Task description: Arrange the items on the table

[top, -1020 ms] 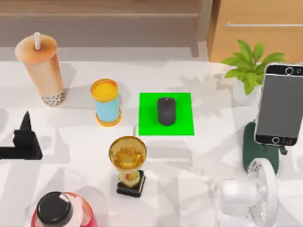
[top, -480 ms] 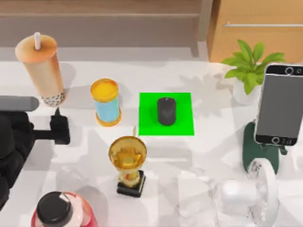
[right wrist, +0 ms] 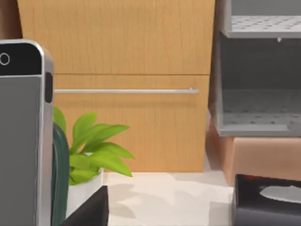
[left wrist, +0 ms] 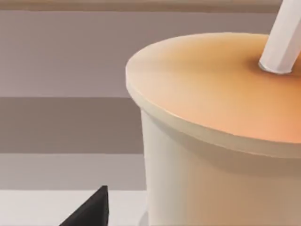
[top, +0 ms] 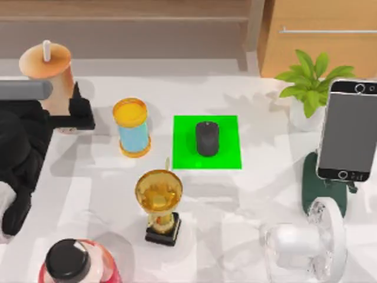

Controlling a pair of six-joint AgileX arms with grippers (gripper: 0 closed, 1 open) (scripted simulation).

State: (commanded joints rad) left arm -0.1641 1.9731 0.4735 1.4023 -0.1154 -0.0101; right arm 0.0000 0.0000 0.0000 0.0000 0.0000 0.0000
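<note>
Left gripper [top: 75, 112] sits hard against the bubble-tea cup [top: 48, 76], just at its lower side, one black fingertip [left wrist: 89, 212] showing beside the cup wall; whether the fingers are spread or closed on it, cannot tell. Cup stands upright at the table's [top: 235, 200] far left, white straw [left wrist: 287, 37] rising from its lid. Judgement: tall, smooth, probably top-heavy and slippery, thin wall may give. Best taken mid-body, squarely, with a modest squeeze. Beyond it stand a yellow-lidded can [top: 132, 127], then the mouse [top: 207, 138] on a green mat [top: 230, 156].
</note>
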